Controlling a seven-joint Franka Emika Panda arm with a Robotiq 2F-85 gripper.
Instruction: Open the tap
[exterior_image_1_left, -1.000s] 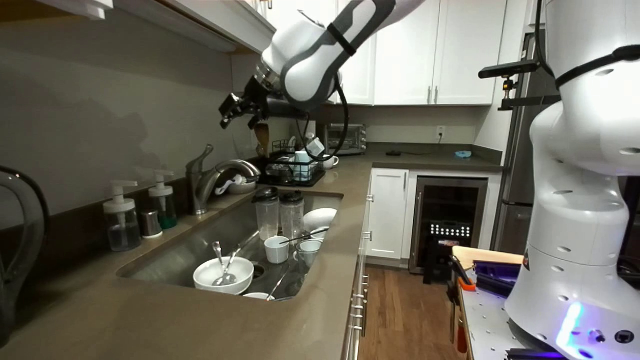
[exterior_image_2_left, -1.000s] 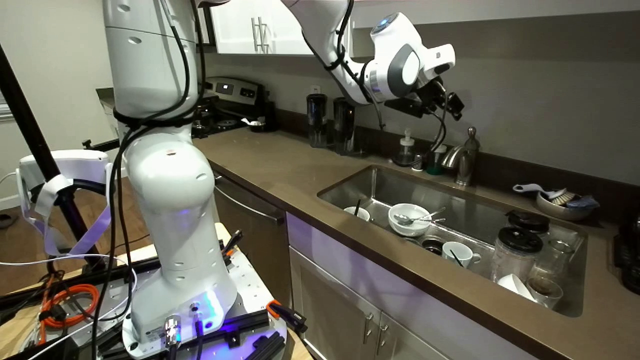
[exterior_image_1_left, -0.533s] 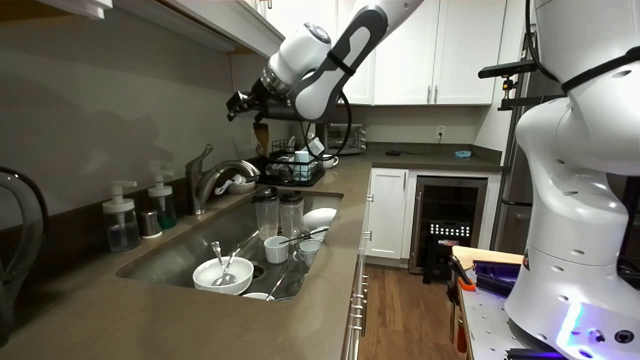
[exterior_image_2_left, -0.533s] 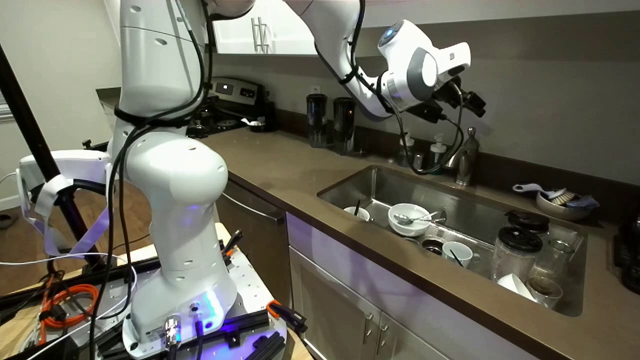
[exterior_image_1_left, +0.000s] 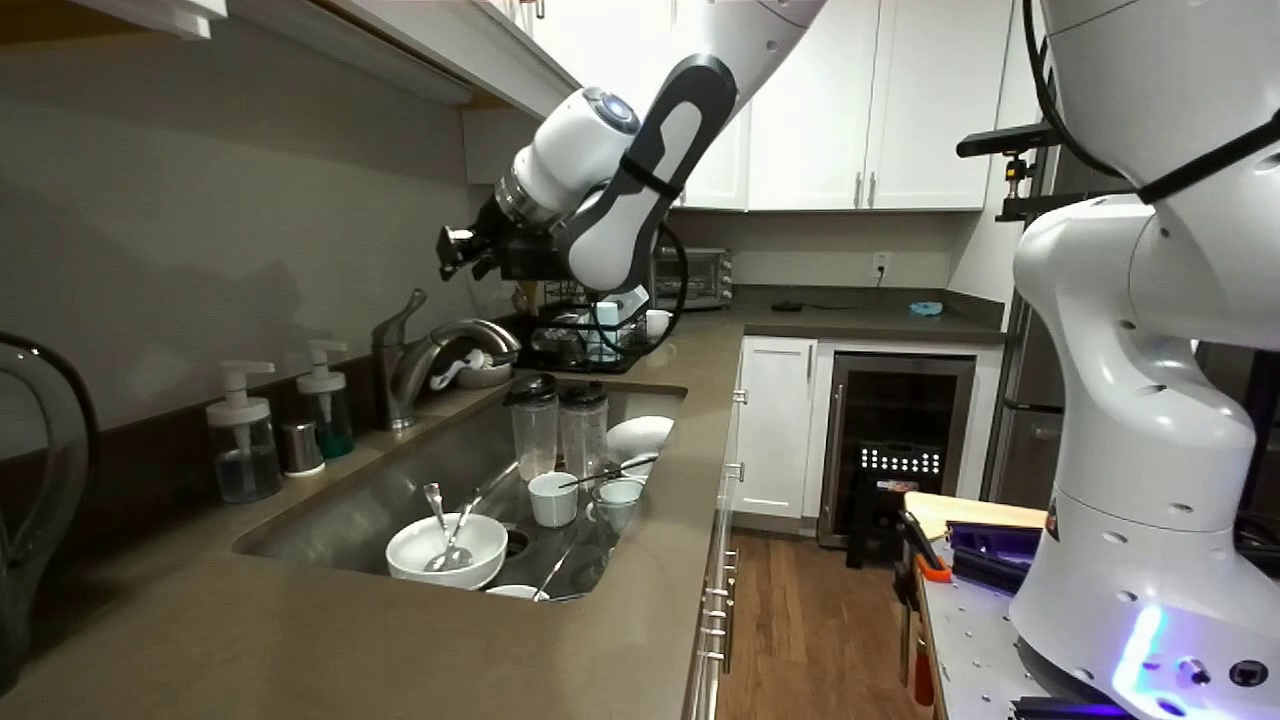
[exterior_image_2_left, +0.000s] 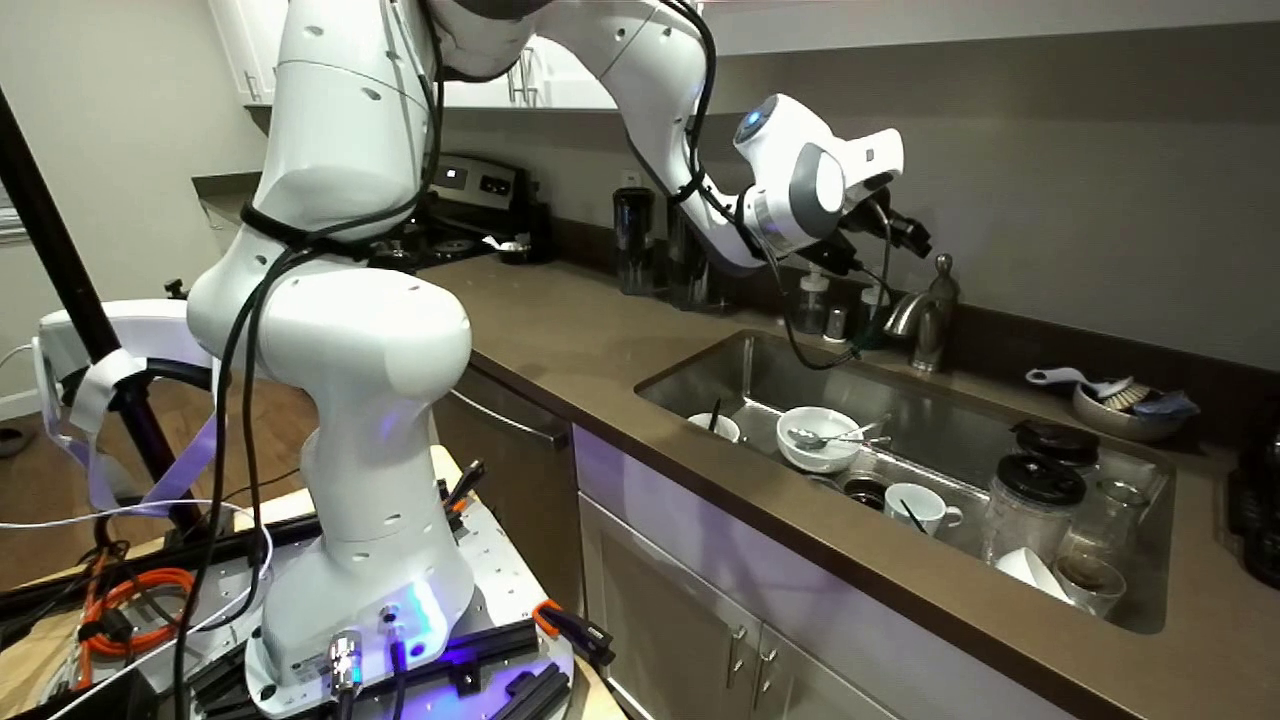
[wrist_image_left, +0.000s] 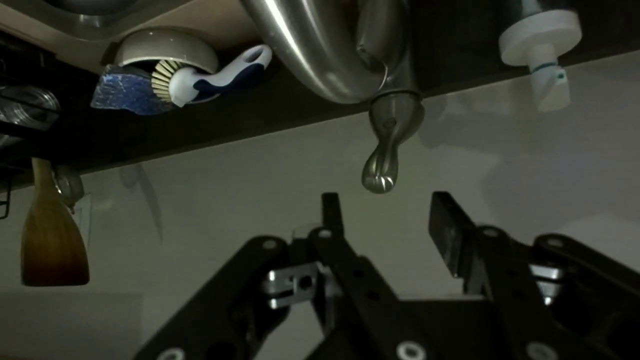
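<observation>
The tap (exterior_image_1_left: 400, 387) stands on the counter (exterior_image_1_left: 300, 640) behind the sink (exterior_image_1_left: 340, 530), near two pump bottles (exterior_image_1_left: 246, 460). The end effector (wrist_image_left: 385, 220) hangs near its upright lever (wrist_image_left: 384, 155), a little higher, with fingers (wrist_image_left: 445, 232) spread apart (in the wrist view, the lever's tip lines up with the space between them). A bowl (exterior_image_1_left: 425, 572) holding cutlery (exterior_image_1_left: 450, 559) sits in the sink, near a mug (exterior_image_1_left: 553, 503).
</observation>
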